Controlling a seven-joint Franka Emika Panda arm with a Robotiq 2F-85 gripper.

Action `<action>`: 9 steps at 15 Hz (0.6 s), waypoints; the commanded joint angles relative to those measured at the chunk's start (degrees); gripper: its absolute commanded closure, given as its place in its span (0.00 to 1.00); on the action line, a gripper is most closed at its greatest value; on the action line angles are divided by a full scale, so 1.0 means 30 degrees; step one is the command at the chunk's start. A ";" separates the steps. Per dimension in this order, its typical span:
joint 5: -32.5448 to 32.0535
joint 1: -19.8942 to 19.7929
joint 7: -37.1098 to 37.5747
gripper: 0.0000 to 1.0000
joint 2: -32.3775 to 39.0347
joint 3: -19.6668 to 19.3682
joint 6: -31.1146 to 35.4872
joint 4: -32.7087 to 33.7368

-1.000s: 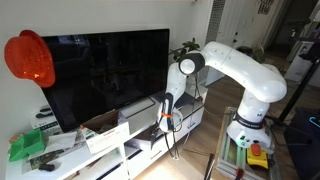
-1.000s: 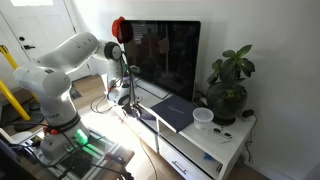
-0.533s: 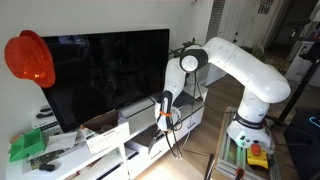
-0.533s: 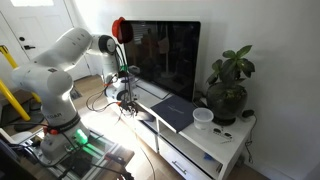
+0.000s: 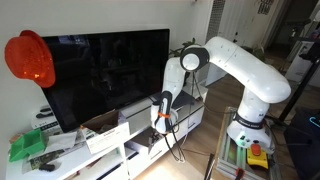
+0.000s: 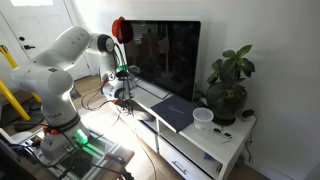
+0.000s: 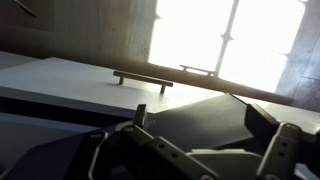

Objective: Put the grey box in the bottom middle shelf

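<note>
My gripper (image 5: pixel 164 117) hangs in front of the long low white TV bench (image 5: pixel 118 150), near its lower openings; it also shows in an exterior view (image 6: pixel 119 95) off the bench's end. In the wrist view its fingers (image 7: pixel 198 125) stand wide apart, with a dark flat surface (image 7: pixel 195 115) between them that neither finger clearly touches. A light grey box shape (image 5: pixel 147 141) sits low at the bench front just below the gripper; I cannot tell which compartment it is in. The bottom middle shelf opening is partly hidden by the arm.
A white-sided box with brown contents (image 5: pixel 104 124) and a darker charcoal box (image 6: pixel 176 110) sit on the bench top below the big TV (image 5: pixel 105 75). A potted plant (image 6: pixel 228 90) and a white cup (image 6: pixel 203 118) stand at one end. Cables hang by the gripper.
The gripper has moved a little up and away from the bench front. Its fingers look the same.
</note>
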 commanded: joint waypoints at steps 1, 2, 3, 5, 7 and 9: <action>-0.1060 -0.0246 -0.0991 0.00 -0.0694 0.1018 -0.0640 -0.0185; -0.1314 -0.0160 -0.1186 0.00 -0.0803 0.1163 -0.0627 -0.0191; -0.1631 0.0053 -0.1420 0.00 -0.0982 0.1230 -0.0697 -0.0206; -0.2156 0.0063 -0.1924 0.00 -0.0893 0.1584 -0.1062 0.0168; -0.2572 -0.0292 -0.2550 0.00 -0.0641 0.2230 -0.1988 0.0589; -0.2613 -0.0210 -0.2736 0.00 -0.0398 0.2445 -0.3563 0.1085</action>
